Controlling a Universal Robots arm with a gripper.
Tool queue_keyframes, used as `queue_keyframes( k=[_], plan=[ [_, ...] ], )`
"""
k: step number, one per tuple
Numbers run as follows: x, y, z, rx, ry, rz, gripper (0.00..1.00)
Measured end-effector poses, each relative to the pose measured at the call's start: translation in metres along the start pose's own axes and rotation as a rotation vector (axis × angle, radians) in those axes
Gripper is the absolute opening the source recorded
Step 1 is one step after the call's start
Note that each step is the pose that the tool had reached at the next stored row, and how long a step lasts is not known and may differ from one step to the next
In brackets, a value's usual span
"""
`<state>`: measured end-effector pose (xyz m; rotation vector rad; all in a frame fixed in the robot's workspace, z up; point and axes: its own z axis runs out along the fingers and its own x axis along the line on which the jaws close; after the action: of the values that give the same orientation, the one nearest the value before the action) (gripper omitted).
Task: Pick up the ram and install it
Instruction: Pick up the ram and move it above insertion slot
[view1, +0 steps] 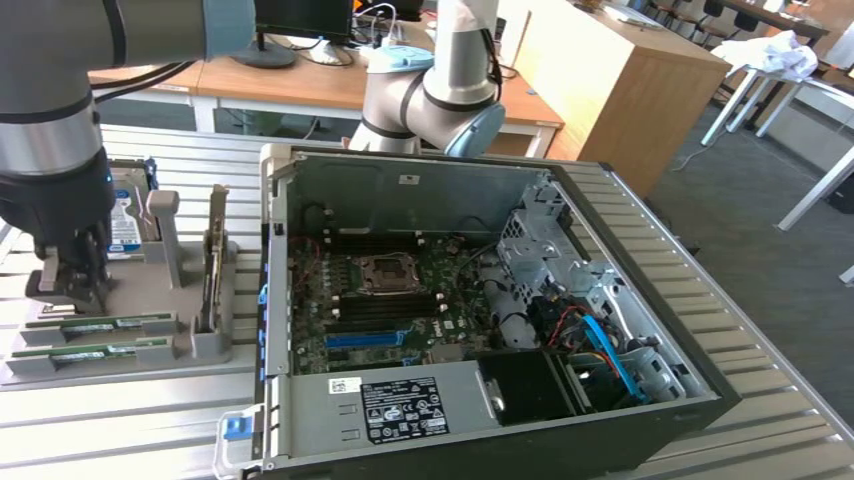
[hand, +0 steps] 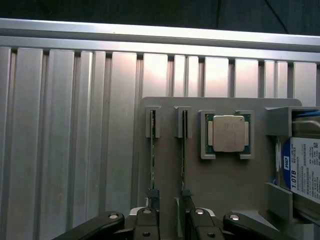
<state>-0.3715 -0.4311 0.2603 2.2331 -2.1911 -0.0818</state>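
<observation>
Two green ram sticks stand on edge in a grey holder (view1: 134, 370) on the exterior view's left, one (view1: 104, 324) behind the other (view1: 96, 350). In the wrist view they are thin edge-on lines, one (hand: 152, 150) beside the other (hand: 183, 150). My gripper (view1: 64, 290) hangs just above the holder, by the farther stick. In the wrist view my gripper (hand: 172, 222) is open over one end of the two sticks, with nothing held between its fingers (hand: 147, 220).
A square silver processor (hand: 228, 133) and a blue-labelled hard drive (hand: 300, 170) share the holder. An open computer case (view1: 667, 330) with its motherboard (view1: 387, 300) lies to the exterior view's right. A second arm (view1: 441, 90) stands behind the case. Everything rests on a ribbed aluminium table (hand: 65, 140).
</observation>
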Motion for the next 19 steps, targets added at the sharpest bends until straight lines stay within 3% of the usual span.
queue_keyframes(
  k=[19],
  plan=[
    [0.0087,0.0003,0.0000,0.0001,-0.0002,0.000,0.30]
  ],
)
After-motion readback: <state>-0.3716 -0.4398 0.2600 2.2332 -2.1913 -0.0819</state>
